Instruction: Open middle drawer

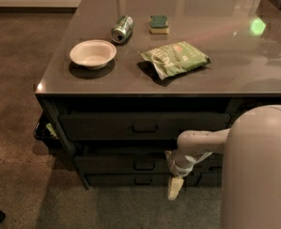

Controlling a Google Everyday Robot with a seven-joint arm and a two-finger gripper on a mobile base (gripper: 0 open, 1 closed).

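Middle drawer (112,164), second in the dark stack under the tabletop (241,78), sits between the taller top drawer (97,126) and the lowest drawer (107,180), its small loop handle (144,166) untouched. The claw (174,189) hangs tip-down just right of that handle, in front of the two lower fronts; it is wide open. On the tabletop lie a white bowl (92,54), a tipped can (122,28), a sponge (158,24) and a green bag (175,59).
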